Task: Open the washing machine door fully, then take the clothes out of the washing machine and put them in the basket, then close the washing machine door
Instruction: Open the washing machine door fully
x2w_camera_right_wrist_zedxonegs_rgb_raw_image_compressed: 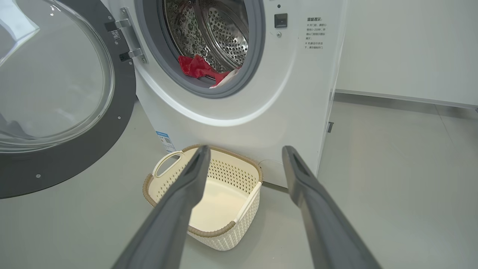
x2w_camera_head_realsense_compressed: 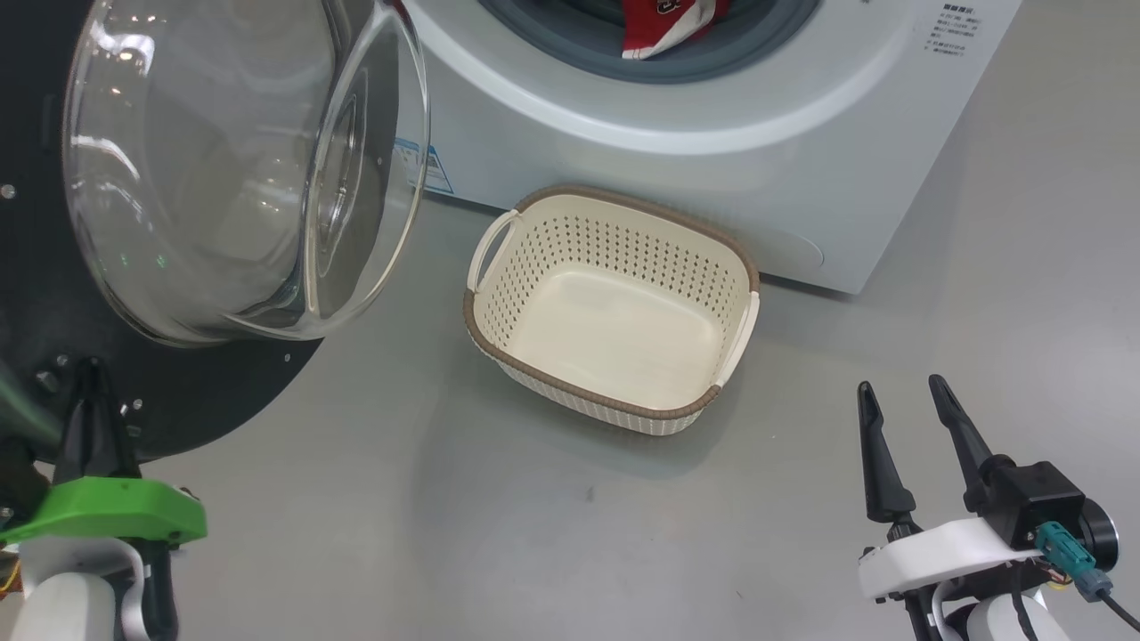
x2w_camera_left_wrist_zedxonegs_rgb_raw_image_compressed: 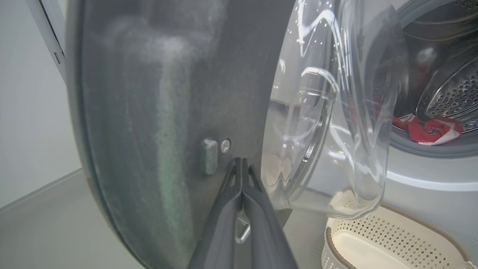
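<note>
I have the large round washing machine door (x2w_camera_head_realsense_compressed: 223,169), with its glossy black rim and bulging clear glass bowl, swung open at the upper left of the head view. The left gripper (x2w_camera_left_wrist_zedxonegs_rgb_raw_image_compressed: 242,161) comes up from the bottom middle of the left wrist view. Its two long dark fingers are pressed together with nothing between them, and the tips sit at the door's black inner rim, just beside a small grey block and a screw. I cannot tell whether they actually press on the rim.

At the lower right of the head view the right gripper (x2w_camera_head_realsense_compressed: 899,385) hangs above the grey floor, spread wide and holding nothing.

The bright red clothes with white panels (x2w_camera_head_realsense_compressed: 663,27) lie in the grey rubber-ringed mouth of the big white front-loading washing machine (x2w_camera_head_realsense_compressed: 712,178), at the top centre of that view. The small cream plastic basket with perforated sides and a brown woven-look rim (x2w_camera_head_realsense_compressed: 614,249) stands on the floor in mid-frame, just in front of the machine.
</note>
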Controlling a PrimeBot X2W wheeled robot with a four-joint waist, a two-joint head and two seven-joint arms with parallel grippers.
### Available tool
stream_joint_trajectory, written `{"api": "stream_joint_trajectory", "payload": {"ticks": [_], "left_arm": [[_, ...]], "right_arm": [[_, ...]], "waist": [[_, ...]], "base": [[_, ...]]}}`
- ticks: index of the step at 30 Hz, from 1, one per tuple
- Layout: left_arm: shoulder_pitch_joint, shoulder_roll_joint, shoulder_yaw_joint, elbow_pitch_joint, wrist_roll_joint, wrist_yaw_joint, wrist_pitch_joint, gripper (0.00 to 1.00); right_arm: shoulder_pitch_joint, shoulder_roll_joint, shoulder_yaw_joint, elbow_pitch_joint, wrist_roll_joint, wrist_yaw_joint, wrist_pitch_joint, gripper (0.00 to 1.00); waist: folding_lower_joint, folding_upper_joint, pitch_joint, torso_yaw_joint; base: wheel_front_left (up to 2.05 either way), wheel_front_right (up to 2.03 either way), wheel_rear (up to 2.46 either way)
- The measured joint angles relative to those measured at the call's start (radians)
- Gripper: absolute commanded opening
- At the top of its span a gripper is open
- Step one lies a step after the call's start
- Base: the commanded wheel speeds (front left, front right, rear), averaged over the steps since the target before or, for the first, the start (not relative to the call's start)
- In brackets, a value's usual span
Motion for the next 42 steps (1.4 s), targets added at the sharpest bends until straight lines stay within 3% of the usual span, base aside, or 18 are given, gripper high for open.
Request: {"api": "stream_joint_trajectory", "payload": {"ticks": [9,16,24,33,42], "left_arm": [[-0.046,0.042,0.044,0.028,-0.023,-0.014,-0.002,0.0],[-0.089,0.106,0.09,0.065,-0.046,-0.03,-0.002,0.0],[-0.158,0.14,0.134,0.138,-0.081,-0.056,-0.005,0.0],[-0.227,0.22,0.173,0.238,-0.097,-0.06,-0.004,0.0],[-0.279,0.232,0.17,0.323,-0.097,-0.077,-0.005,0.0]], "right_arm": [[-0.031,-0.025,0.008,-0.034,-0.026,0.0,0.033,1.0],[-0.05,-0.041,0.007,-0.06,-0.04,-0.002,0.057,1.0],[-0.066,-0.054,0.002,-0.076,-0.049,-0.005,0.07,1.0],[-0.077,-0.067,-0.003,-0.097,-0.06,-0.018,0.092,1.0],[-0.091,-0.071,-0.007,-0.101,-0.064,-0.018,0.092,1.0]], "waist": [[0.0,0.0,0.078,0.006],[0.0,0.0,0.14,0.005],[0.0,0.0,0.198,-0.004],[0.0,0.0,0.242,-0.014],[0.0,0.0,0.258,-0.019]], "base": [[0.0,0.0,0.0],[0.0,0.0,0.0],[0.0,0.0,0.0],[0.0,0.0,0.0],[0.0,0.0,0.0]]}}
